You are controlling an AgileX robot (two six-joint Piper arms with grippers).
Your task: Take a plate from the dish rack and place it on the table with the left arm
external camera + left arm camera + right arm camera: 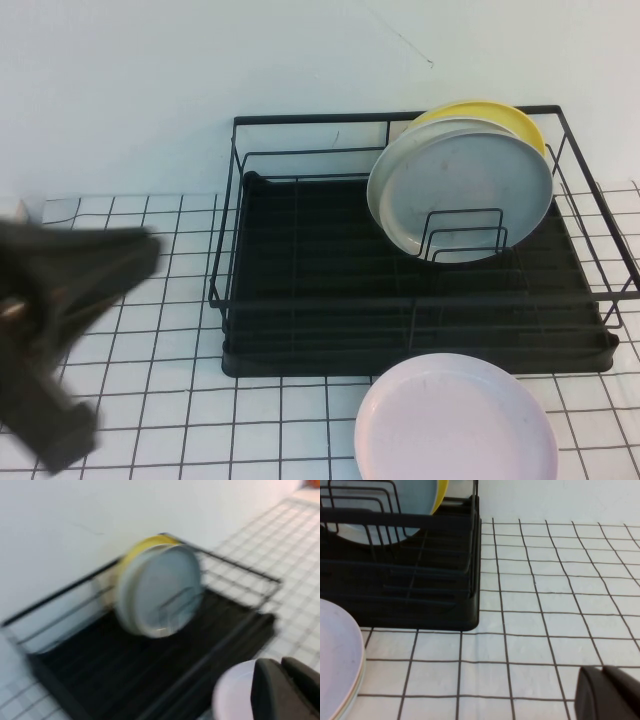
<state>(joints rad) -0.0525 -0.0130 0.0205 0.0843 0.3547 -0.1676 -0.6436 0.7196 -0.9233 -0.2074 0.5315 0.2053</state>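
The pale pink plate lies flat on another plate on the white grid table, just in front of the black dish rack. It also shows in the left wrist view and the right wrist view. My left arm is a motion-blurred dark shape at the far left, well away from the plate and the rack. My left gripper is shut and empty. My right gripper is shut and empty, low over the table to the right of the rack; it is outside the high view.
A grey plate stands upright in the rack's right back dividers, with a whitish plate and a yellow plate behind it. The rest of the rack's slots hold nothing. A white wall stands behind the rack.
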